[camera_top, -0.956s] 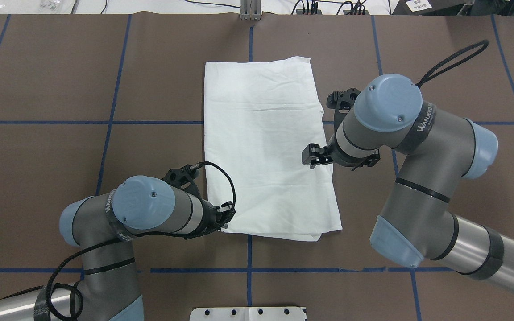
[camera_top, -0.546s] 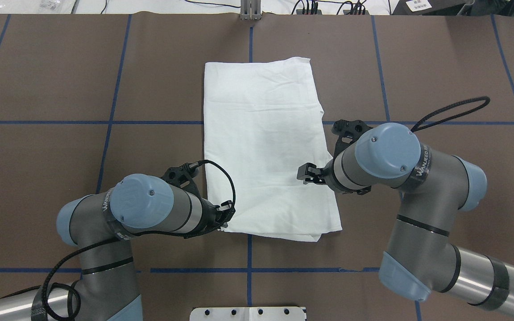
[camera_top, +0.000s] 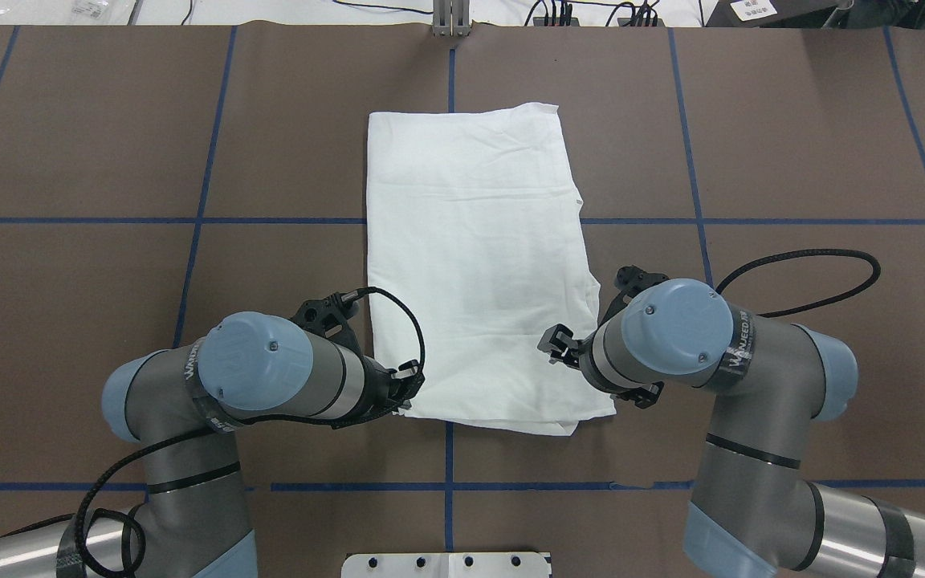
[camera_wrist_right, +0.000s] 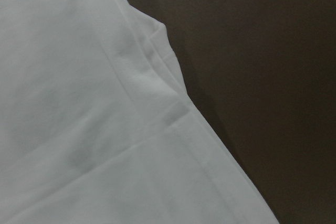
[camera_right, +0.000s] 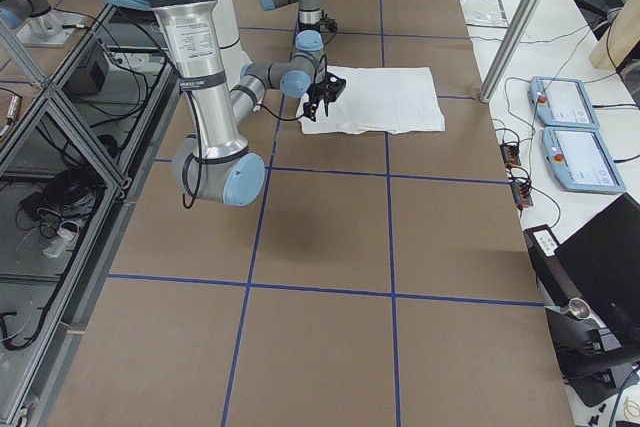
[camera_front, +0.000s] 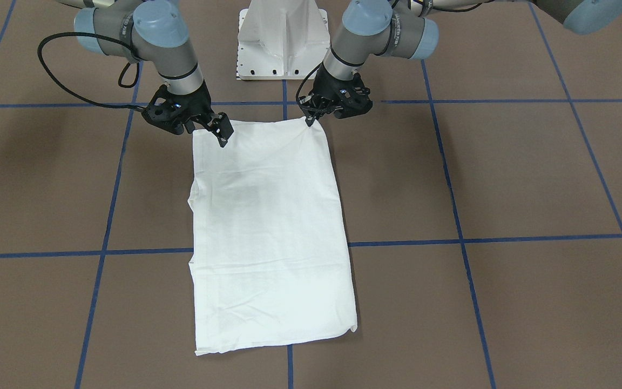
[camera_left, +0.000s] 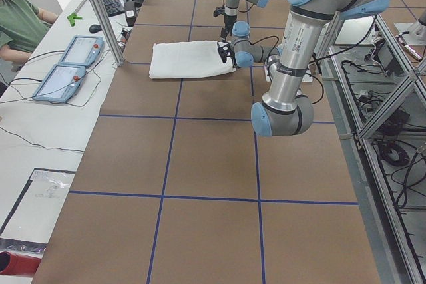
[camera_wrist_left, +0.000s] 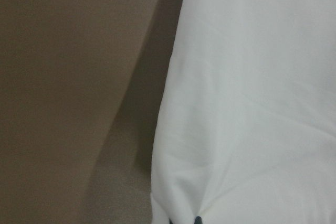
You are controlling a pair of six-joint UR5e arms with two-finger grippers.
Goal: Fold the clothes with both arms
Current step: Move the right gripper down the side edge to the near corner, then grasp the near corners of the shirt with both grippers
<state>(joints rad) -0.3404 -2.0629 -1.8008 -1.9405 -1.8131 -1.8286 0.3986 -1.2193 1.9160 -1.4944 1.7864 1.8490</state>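
Pinches T-shirt's (camera_top: 478, 265) robot-side corner in left gripper (camera_top: 406, 395), holds right gripper (camera_top: 556, 345) spread above cloth; risks skewed fold if lifted unevenly.

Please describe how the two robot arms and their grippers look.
The left arm and the right arm are grey metal tubes with light blue joint caps and white lettering on a black band. The left gripper and right gripper are black, two-fingered; a black cable loops beside each.
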